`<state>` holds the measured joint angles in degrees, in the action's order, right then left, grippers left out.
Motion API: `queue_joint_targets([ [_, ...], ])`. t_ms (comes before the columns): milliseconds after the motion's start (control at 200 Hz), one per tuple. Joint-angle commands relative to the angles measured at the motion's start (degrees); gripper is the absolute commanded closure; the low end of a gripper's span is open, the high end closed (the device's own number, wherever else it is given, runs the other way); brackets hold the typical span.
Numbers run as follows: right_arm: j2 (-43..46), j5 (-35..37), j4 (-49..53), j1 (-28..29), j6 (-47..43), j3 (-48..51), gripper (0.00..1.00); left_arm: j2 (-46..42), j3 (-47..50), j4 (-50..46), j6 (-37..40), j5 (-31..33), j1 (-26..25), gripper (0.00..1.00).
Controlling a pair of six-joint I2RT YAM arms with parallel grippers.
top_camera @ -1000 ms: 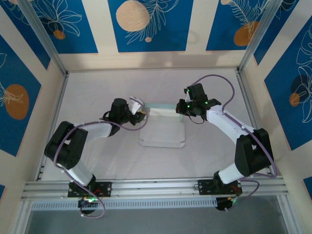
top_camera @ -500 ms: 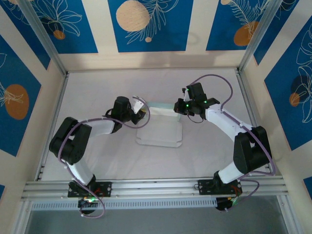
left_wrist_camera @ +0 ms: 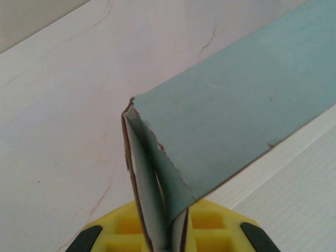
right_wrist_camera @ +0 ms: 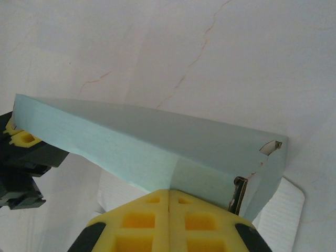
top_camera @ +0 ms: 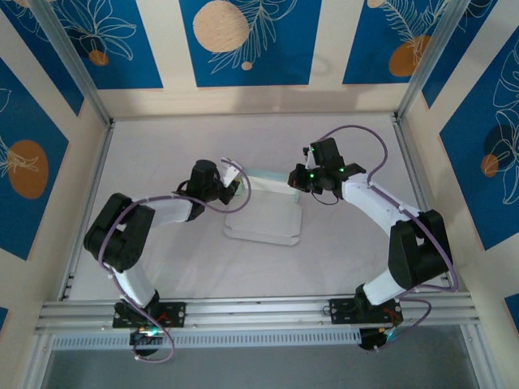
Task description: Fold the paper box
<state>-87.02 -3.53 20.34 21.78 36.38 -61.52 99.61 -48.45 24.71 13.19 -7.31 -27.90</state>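
Note:
The paper box [top_camera: 263,219] lies mid-table, a flat white sheet with a pale green back wall [top_camera: 268,180] folded up. My left gripper [top_camera: 234,183] is at that wall's left end. In the left wrist view its yellow fingers [left_wrist_camera: 126,231] are shut on the folded corner of the paper box [left_wrist_camera: 231,105], with layers of card between the pads. My right gripper [top_camera: 295,180] is at the wall's right end. There its fingers [right_wrist_camera: 144,220] are shut, tips against the lower edge of the green wall [right_wrist_camera: 157,142]. No card shows in their seam.
A pale cloth with faint creases [top_camera: 162,154] covers the table. Cream and blue patterned walls and metal posts [top_camera: 77,69] close it in on three sides. Both arms reach inward from the near rail [top_camera: 259,312].
The left gripper has closed onto the wall's left corner. The box has slid a little toward the left and turned slightly. The right gripper stayed shut at the right end.

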Motion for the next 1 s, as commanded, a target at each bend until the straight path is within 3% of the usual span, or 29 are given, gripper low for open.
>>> queue_joint_targets([
  [0,0.56,-4.29,1.11,1.66,2.49,1.98,1.0,1.64,-1.02,-0.61,-0.1,3.3,-2.99,0.92],
  [305,1.93,-2.97,1.09,2.83,5.16,2.45,1.0,2.48,0.41,2.72,2.36,15.5,-8.34,0.99],
  [480,2.03,-3.22,1.29,2.66,6.37,2.45,1.0,2.33,1.43,4.71,0.92,17.38,-8.79,0.9],
  [575,2.69,-4.0,0.51,2.49,9.17,3.25,1.0,2.89,1.25,5.13,0.18,20.67,-9.3,1.0],
  [685,3.82,-7.39,-2.25,2.84,14.17,4.81,1.0,3.96,0.27,4.8,0.44,23.93,-10.4,1.0],
  [750,4.65,-8.38,-0.91,3.16,13.96,3.5,0.9,4.27,-0.16,4.21,0.86,23.62,-10.6,1.0],
  [905,10.79,-3.91,7.91,0.83,6.67,-1.37,0.48,2.61,1.06,4.5,2.91,19.77,-10.52,1.0],
  [995,12.58,-3.92,11.35,-3.19,3.57,-3.63,0.35,1.69,1.68,4.07,3.84,15.72,-10.43,1.0],
])
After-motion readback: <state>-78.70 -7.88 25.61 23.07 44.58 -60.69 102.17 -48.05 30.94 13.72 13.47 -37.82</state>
